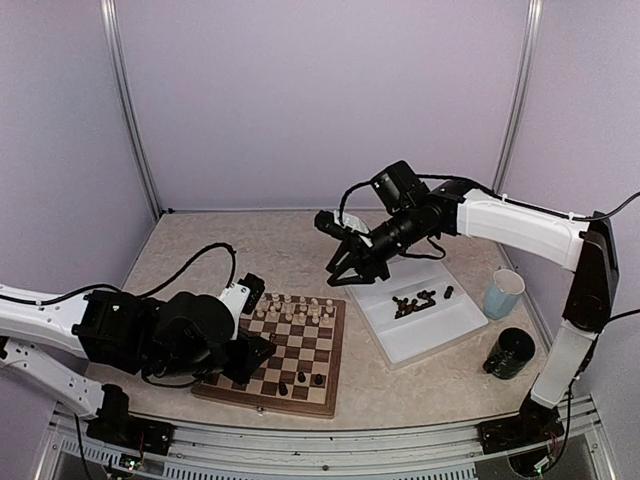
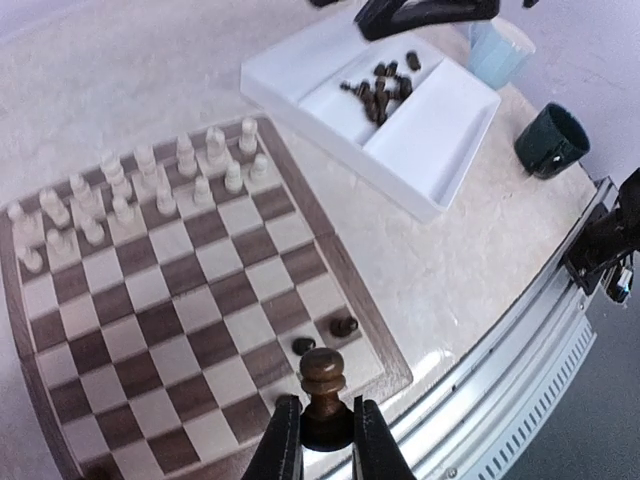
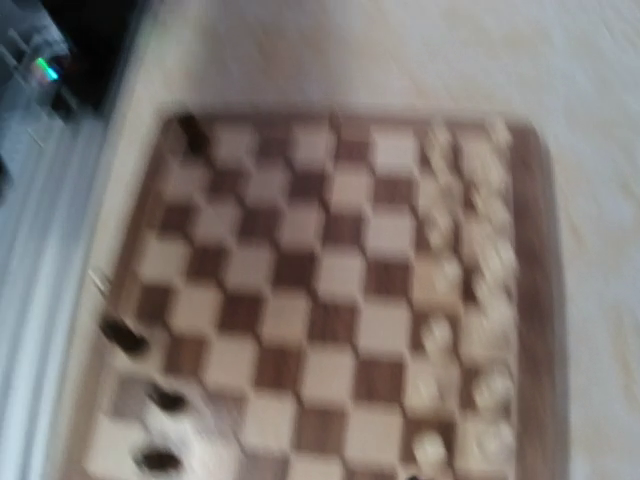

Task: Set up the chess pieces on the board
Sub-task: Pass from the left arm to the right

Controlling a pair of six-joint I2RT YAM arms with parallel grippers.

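Right now I am watching the left gripper (image 2: pixel 323 442) clamping a dark chess piece (image 2: pixel 323 383) at the board (image 2: pixel 190 330) edge, bottom centre of its wrist view, while the right gripper (image 1: pixel 342 268) is hovering mid-frame beside the white tray (image 1: pixel 440 328), its jaws part open.

White tray (image 1: pixel 432 338), with a pale blue cup (image 1: pixel 503 293) and dark green mug (image 1: pixel 510 354) just beside it

Board (image 2: pixel 200 300) checked in light and dark brown! Cream pieces (image 2: pixel 140 190) upper left, one dark brown piece (image 2: pixel 322 385) at bottom centre. White tray (image 2: pixel 440 150) with blackish pieces (image 2: pixel 385 85), pale blue cup (image 2: pixel 500 50), dark green mug (image 2: pixel 550 140), mottled beige counter (image 2: pixel 450 260).
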